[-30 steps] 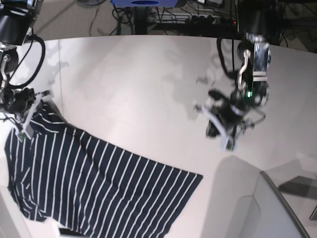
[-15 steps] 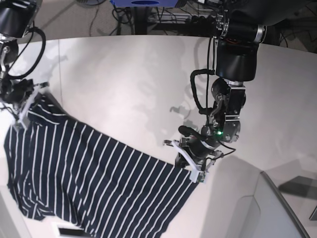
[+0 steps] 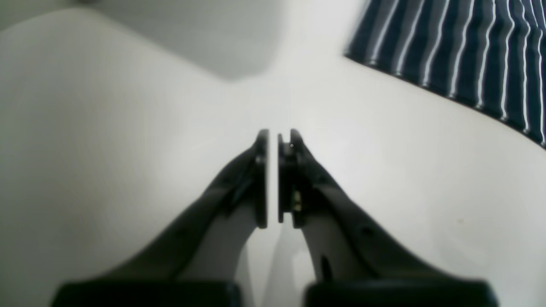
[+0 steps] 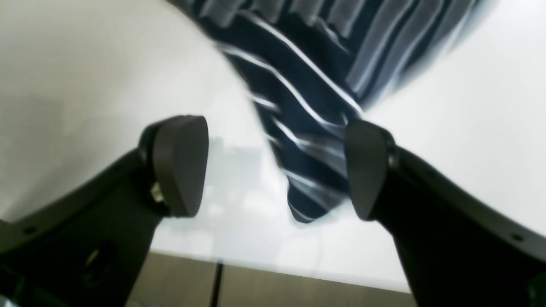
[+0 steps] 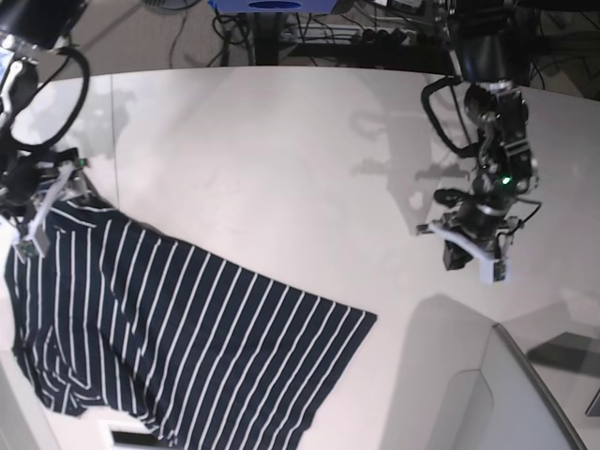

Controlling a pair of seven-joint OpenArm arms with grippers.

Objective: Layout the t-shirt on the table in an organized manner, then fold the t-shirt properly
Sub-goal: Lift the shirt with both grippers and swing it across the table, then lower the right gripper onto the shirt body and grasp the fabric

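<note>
The t-shirt [image 5: 178, 337], dark navy with thin white stripes, lies spread at the front left of the white table [image 5: 281, 159]. My right gripper [image 5: 47, 208] stands at the shirt's far left corner. In the right wrist view it [image 4: 273, 166] is open wide, and a corner of the t-shirt [image 4: 307, 106] lies loose between its fingers, close to the right fingertip [image 4: 362, 170]. My left gripper [image 5: 473, 261] hovers over bare table well to the right of the shirt. It [image 3: 274, 134] is shut on nothing, with the shirt's hem [image 3: 460, 51] off to its upper right.
A pale grey box [image 5: 487, 394] fills the front right corner. Cables and a blue object [image 5: 272, 7] sit beyond the table's far curved edge. A thin seam [image 5: 112, 122] runs across the tabletop at the left.
My right gripper has opened and let go of the shirt's corner. My left arm dropped to the shirt's right hem corner, then drew back up to the right, still shut.
</note>
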